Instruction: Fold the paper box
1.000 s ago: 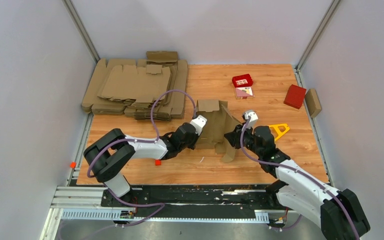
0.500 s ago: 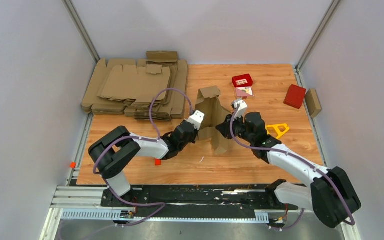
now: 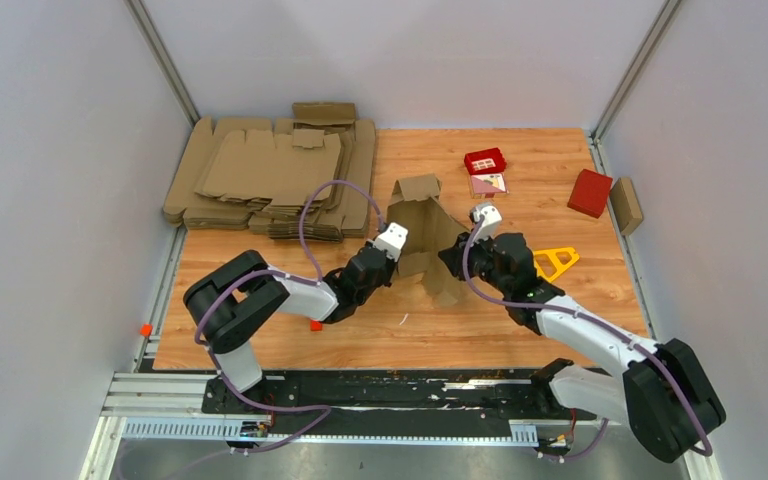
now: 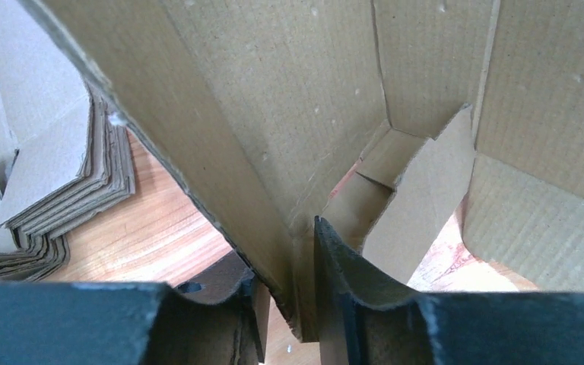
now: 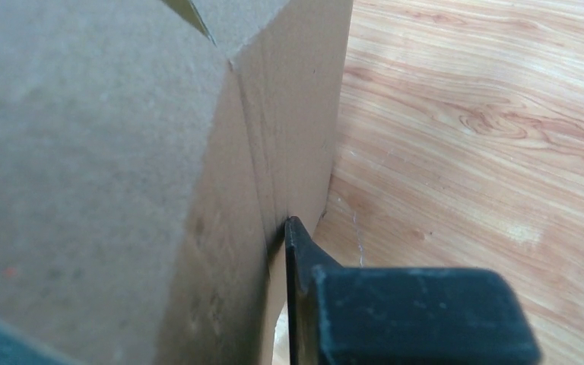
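Note:
The paper box [image 3: 422, 240] is a brown die-cut cardboard piece standing upright mid-table, its flaps splayed and one tab sticking up at the top. My left gripper [image 3: 401, 266] is slightly open around its lower left side. In the left wrist view a folded cardboard wall [image 4: 220, 152] runs down between the two black fingers [image 4: 350, 281], which stand apart around it. My right gripper [image 3: 451, 262] holds the box's right side. In the right wrist view one black finger [image 5: 298, 258] presses against the outer panel [image 5: 122, 152]; the other finger is hidden behind the cardboard.
A pile of flat brown blanks [image 3: 270, 175] fills the back left. Red boxes [image 3: 485, 161] [image 3: 590, 192], a brown block [image 3: 626, 204] and a yellow triangular piece [image 3: 558, 260] lie at the back right. A small red bit [image 3: 316, 324] lies near the left arm.
The box has risen from a low slouch to upright and shifted slightly back. Both grippers moved back with it, the right one also to the left.

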Controlling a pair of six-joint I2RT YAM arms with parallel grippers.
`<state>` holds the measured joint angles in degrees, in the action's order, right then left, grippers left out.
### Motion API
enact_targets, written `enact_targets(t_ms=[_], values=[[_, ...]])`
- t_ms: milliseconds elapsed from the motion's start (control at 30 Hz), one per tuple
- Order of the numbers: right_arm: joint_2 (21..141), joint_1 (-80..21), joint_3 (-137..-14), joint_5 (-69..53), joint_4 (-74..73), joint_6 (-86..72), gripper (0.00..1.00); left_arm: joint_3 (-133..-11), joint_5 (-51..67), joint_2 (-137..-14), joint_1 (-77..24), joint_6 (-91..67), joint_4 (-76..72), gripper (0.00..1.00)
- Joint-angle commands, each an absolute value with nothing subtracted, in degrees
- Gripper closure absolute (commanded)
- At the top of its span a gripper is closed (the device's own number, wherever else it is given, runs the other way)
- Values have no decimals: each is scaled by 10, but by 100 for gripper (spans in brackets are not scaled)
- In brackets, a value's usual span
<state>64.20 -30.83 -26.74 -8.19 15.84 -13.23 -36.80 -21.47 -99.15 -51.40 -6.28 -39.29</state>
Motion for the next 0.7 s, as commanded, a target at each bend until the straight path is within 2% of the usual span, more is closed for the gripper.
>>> enact_targets(t_ms=[0, 267, 433, 667], values=[[609, -316, -243, -84, 116, -128, 84, -383, -205, -1007, -520, -74, -425, 65], [604, -325, -234, -101, 123, -122, 84, -407, -202, -1027, -520, -92, -407, 58], [594, -331, -231, -95, 128, -117, 84, -407, -202, -1005, -520, -93, -397, 39], [575, -340, -228, -71, 119, -102, 84, -408, -172, -950, -519, -99, -332, 19]])
